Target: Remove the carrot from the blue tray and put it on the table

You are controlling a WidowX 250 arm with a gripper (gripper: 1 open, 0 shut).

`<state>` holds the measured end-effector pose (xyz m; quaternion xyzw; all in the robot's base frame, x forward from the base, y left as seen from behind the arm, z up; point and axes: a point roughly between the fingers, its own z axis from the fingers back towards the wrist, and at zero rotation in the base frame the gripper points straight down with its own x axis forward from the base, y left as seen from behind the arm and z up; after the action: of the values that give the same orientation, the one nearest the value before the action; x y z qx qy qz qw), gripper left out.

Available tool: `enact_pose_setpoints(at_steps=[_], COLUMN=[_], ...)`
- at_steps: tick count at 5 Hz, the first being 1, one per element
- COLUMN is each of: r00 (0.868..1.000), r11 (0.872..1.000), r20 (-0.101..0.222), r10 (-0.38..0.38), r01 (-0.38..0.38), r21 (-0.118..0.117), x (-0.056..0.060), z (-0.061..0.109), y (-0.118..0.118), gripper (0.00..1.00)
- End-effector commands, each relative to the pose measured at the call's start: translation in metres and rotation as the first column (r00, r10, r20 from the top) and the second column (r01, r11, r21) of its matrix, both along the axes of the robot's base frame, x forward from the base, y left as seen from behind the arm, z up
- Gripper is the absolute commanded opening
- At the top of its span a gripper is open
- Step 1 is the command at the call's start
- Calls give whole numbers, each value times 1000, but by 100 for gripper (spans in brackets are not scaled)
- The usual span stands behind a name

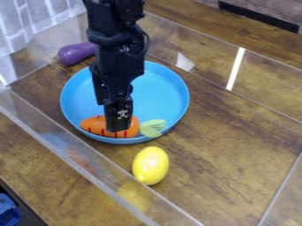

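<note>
The claw (118,129) points straight down, jaws spread wide and holding nothing, poised over the carrot (104,127) lying directly beneath it at the blue tray's (172,91) near rim. Grasp pending: close, lift, clear onto the counter (224,150).

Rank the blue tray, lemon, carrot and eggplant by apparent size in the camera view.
1. blue tray, clearly largest.
2. carrot and lemon: look alike; the gripper hides part of the carrot.
Eggplant: partly hidden behind the arm, unranked.
</note>
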<state>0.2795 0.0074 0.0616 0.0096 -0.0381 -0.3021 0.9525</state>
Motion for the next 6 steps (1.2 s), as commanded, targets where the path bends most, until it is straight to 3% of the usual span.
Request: enact_pose_setpoints(at_steps=[1, 4, 6], r00=[998, 998, 997], r11=[1000, 999, 998], r20=[58, 49, 45], r10=[9, -48, -63], r01=[-9, 48, 63], r21=[-5, 6, 4], x=[6, 17, 21], z=[9, -29, -36], y=[6, 7, 8], gripper=[100, 100, 100])
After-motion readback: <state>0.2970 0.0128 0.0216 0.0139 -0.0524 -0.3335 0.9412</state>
